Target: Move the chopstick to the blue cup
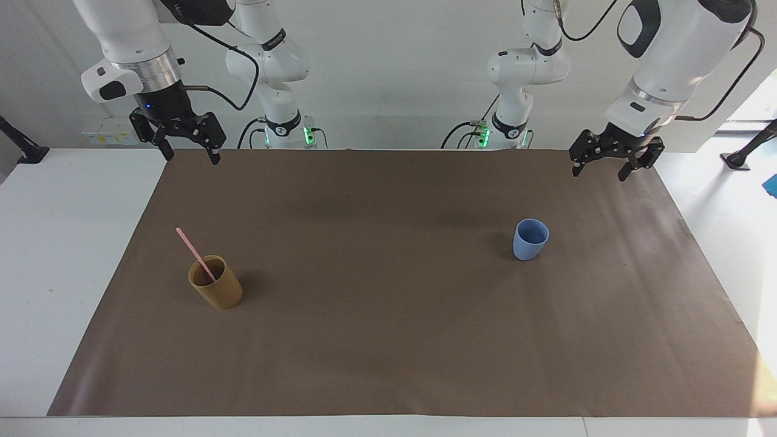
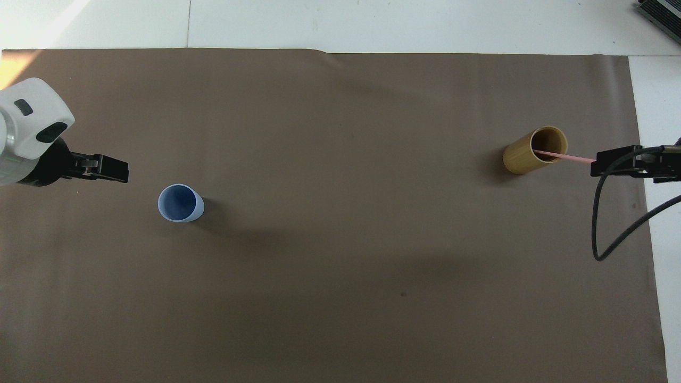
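A pale pink chopstick (image 1: pixel 194 254) stands slanted in a tan-brown cylindrical cup (image 1: pixel 217 292) toward the right arm's end of the mat; both also show in the overhead view, the chopstick (image 2: pixel 566 156) and the tan cup (image 2: pixel 524 156). The light-blue cup (image 1: pixel 530 241) stands upright and empty toward the left arm's end (image 2: pixel 180 203). My right gripper (image 1: pixel 190 155) is open and raised, apart from the stick; seen from above, the right gripper (image 2: pixel 598 165) covers its upper tip. My left gripper (image 1: pixel 597 173) is open and raised over the mat; it also shows from above (image 2: pixel 119 173).
A brown mat (image 1: pixel 388 340) covers most of the white table (image 1: pixel 61 243). A black cable (image 2: pixel 601 234) hangs from the right arm. The arm bases (image 1: pixel 282 130) stand at the table's edge nearest the robots.
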